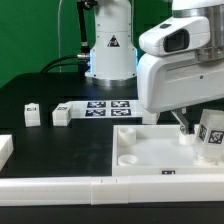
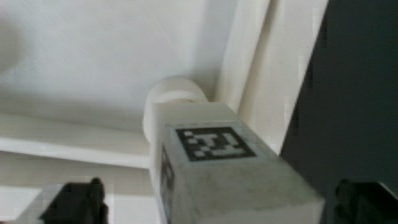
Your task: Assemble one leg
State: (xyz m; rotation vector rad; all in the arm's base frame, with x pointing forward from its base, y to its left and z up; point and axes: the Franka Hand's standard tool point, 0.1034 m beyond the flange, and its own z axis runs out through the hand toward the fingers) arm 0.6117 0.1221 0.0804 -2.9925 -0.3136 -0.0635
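At the right edge of the exterior view, a small white leg (image 1: 212,131) with a black-and-white tag on its side stands on the near right corner of the large white panel (image 1: 150,150). It leans a little. Just above and beside it hangs the white body of the robot arm (image 1: 178,70), which fills the upper right of that frame. The fingers (image 1: 183,124) reach down under this body, close to the leg, but from this view I cannot tell how they stand.

In the wrist view the leg (image 2: 217,150) fills the middle and lower part of the frame, with its tag facing the camera. Its rounded end sits against the white panel (image 2: 71,90). The two dark fingers (image 2: 75,200) show at the lower corners of this frame, one on each side of the leg. They are spread wide and do not touch it; there is a gap on both sides.

On the black worktop (image 1: 40,95), in the left half of the exterior view, two more small white legs (image 1: 62,115) stand apart from each other. Behind them, near the middle of the frame, lies the marker board (image 1: 105,105) with several tags. Long white border strips (image 1: 60,186) run along the lower edge of the frame.
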